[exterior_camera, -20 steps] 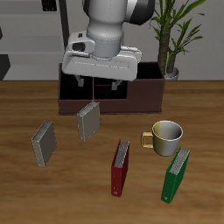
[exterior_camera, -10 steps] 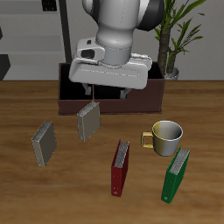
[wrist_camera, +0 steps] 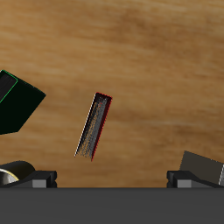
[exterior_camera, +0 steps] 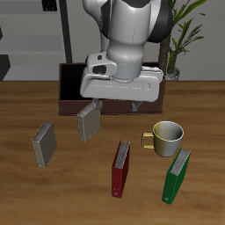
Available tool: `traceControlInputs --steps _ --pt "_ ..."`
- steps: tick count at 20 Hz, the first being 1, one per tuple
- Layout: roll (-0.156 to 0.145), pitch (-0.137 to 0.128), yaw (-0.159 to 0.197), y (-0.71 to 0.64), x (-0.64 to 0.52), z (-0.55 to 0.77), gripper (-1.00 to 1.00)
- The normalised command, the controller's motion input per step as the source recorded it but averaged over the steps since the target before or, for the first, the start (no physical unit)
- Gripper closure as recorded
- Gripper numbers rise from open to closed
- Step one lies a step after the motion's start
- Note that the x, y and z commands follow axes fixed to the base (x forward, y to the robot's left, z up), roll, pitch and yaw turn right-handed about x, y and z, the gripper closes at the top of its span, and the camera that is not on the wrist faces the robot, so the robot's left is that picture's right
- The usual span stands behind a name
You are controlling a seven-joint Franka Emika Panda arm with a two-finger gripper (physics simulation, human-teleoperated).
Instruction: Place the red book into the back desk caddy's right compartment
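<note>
The red book (exterior_camera: 120, 169) stands on the table near the front edge, beside the green book (exterior_camera: 177, 176). It also shows in the wrist view (wrist_camera: 94, 125), thin with dark-red covers. My gripper (exterior_camera: 115, 105) hangs open and empty above the table, farther back than the red book and well above it. In the wrist view the gripper (wrist_camera: 112, 180) has its fingers wide apart with nothing between them. The back desk caddy (exterior_camera: 66, 91) stands behind my arm. Most of it, its right compartment included, is hidden by the arm.
A yellow mug (exterior_camera: 165, 136) stands beside the red book, farther back. Two grey books (exterior_camera: 43, 143) (exterior_camera: 88, 121) stand in front of the caddy. A potted plant (exterior_camera: 171, 39) stands at the back. In the wrist view the green book (wrist_camera: 17, 101) shows.
My arm has swung forward from over the caddy toward the table's middle, toward the mug and red book. The gripper stays open. No object has moved.
</note>
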Motion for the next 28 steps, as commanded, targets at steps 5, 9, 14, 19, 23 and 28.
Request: traceControlInputs --steps 5,9,14,19,23,28 --pt "0.035 0.0 0.023 0.08 0.26 -0.18 -1.0" --pt "0.052 0.002 -0.014 -0.01 0.15 -0.18 -1.0" --pt "0.029 -0.003 -0.02 -0.04 0.09 -0.16 -1.0" --pt "0.01 -0.028 -0.007 0.08 0.04 -0.22 -1.0" --pt "0.01 -0.007 -0.016 0.1 0.01 -0.15 -1.0" --pt "0.004 0.007 -0.036 0.1 0.07 -0.4 -1.0"
